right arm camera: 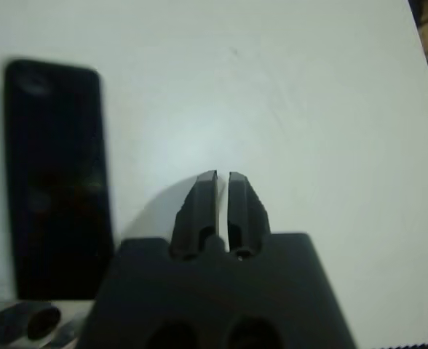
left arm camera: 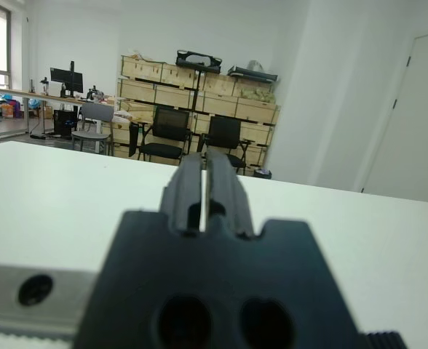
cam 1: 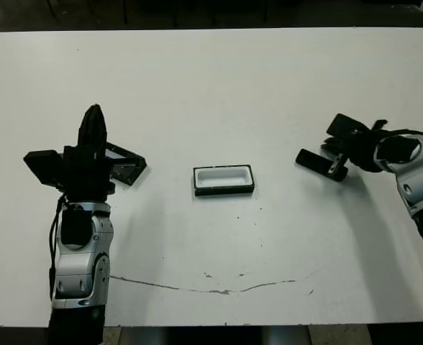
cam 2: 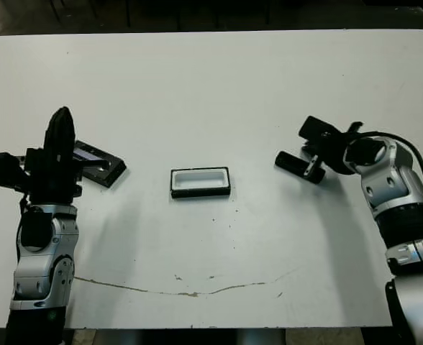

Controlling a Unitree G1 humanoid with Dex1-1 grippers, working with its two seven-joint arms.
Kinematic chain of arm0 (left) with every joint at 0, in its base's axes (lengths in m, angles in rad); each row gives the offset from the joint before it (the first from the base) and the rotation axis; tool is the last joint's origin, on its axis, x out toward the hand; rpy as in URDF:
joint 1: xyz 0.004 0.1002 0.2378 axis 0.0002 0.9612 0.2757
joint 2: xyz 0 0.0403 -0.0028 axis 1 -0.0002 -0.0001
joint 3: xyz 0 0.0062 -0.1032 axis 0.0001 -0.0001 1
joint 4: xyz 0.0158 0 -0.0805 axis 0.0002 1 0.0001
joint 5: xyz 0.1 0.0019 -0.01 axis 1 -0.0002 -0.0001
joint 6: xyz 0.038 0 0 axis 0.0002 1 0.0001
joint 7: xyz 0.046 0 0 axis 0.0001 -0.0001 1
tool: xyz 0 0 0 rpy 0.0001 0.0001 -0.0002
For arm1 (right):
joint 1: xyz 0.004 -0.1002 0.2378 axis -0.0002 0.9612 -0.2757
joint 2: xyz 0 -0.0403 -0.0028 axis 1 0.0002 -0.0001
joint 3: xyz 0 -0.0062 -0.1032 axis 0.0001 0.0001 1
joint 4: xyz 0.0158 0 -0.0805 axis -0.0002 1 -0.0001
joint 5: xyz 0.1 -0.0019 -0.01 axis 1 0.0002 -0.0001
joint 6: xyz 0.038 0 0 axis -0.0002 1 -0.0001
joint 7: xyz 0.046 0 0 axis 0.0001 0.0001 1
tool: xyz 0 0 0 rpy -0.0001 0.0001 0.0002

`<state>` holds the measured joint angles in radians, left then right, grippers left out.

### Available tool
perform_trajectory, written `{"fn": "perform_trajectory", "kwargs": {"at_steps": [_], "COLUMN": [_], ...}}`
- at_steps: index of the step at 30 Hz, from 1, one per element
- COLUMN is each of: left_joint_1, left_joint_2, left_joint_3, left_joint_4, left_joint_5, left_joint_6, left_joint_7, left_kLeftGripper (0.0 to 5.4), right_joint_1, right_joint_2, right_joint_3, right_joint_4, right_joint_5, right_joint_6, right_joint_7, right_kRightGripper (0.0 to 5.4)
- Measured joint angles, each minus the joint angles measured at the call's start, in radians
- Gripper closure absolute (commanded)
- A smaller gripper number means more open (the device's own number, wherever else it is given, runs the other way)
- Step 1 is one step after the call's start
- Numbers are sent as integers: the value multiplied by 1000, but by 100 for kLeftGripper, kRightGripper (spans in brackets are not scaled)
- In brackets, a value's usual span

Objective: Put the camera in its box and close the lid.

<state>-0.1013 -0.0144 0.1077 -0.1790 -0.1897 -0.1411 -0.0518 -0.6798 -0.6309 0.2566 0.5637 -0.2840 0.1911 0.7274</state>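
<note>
Camera: a small slim black rectangular device [cam 2: 293,163] lying flat on the white counter [cam 2: 211,86], on the robot's right side, well apart from the box; in the right wrist view it shows as a dark glossy slab [right arm camera: 57,178] just beside the right fingers, not between them.
Box: a small shallow rectangular tray with a black rim and white lining [cam 2: 200,182], sitting near the counter's middle, open and with nothing inside.
Lid: a flat black rectangular cover with a reflective centre panel [cam 2: 96,163], lying on the counter at the robot's left, apart from the box and partly hidden behind the left arm.
Right end effector: two black fingers [right arm camera: 223,200] drawn nearly together with only a thin slit between them, gripping nothing; it [cam 2: 316,170] sits just beside the camera's near end, and whether it touches cannot be told.
Left end effector: two black fingers [left arm camera: 204,182] pressed almost together, holding nothing; it [cam 2: 59,126] points forward, about level, above the counter next to the lid.
Counter: a white surface with a thin brownish crack line [cam 2: 190,291] running along its near part.
Background: the left wrist view shows stacked wooden crates [left arm camera: 199,98] and black chairs [left arm camera: 167,134] beyond the counter.
</note>
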Motion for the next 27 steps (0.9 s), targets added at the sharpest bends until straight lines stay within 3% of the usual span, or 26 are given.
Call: {"fn": "perform_trajectory", "kwargs": {"at_steps": [15, 20, 27], "left_joint_1": [0, 0, -1], "left_joint_2": [0, 0, 0], "left_joint_3": [3, 3, 3], "left_joint_4": [3, 1, 0], "left_joint_5": [-3, -5, -5], "left_joint_6": [0, 1, 6], "left_joint_7": [-3, -3, -3], "left_kLeftGripper": [539, 539, 539], "right_joint_1": [0, 45, 126], "right_joint_2": [-90, -112, -137], "right_joint_3": [-29, -49, -63], "right_joint_4": [126, 74, -89], "right_joint_5": [24, 58, 89], "right_joint_6": [-120, -136, -79], "right_joint_7": [41, 89, 151], "right_kRightGripper": [540, 540, 540]}}
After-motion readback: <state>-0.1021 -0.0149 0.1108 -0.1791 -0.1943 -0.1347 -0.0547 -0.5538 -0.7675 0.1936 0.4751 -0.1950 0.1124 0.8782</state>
